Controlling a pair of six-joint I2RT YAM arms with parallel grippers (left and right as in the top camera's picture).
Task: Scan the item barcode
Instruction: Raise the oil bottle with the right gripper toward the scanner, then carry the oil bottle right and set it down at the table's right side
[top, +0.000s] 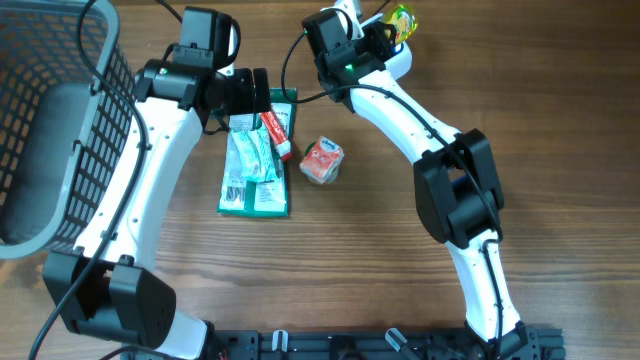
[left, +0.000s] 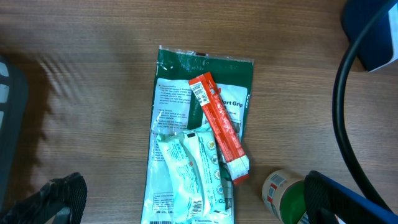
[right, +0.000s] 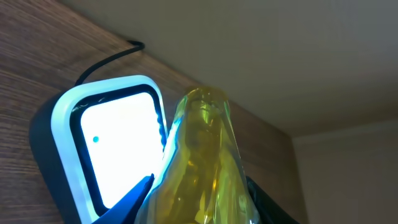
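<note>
**Yellow packet held at the scanner window**

The yellow packet (right: 208, 155) is clamped in the right tool (right: 199, 211) at the far side of the table (top: 560, 120), off the surface and just beside the scanner (right: 59, 118). From the right wrist, one of the tool's dark fingers (right: 134, 199) shows at the packet's lower left. The jaws stand partly closed, pressed against the packet's sides. The packet is translucent and glossy, and no printing on it can be read in this view. The scanner's window glows white inside a pale blue rim, and a black cable runs away behind it. From overhead the packet (top: 402, 20) sits at the tip of the right tool (top: 385, 35), above the scanner (top: 398, 62).

The left tool (left: 193, 205) hangs with its jaws spread wide and empty over a green package (left: 239, 78). The letters "ort Grip" can be read on the package; its smaller print is too fine to make out. A red stick sachet (left: 221, 127) lies diagonally across it, with a barcode at its upper end. Pale green sachets (left: 186, 174) overlap the package's lower half. A small tub (top: 322, 160) with a red and white label stands just to the right of the package. A grey basket (top: 60, 120) occupies the table's left edge.
</note>
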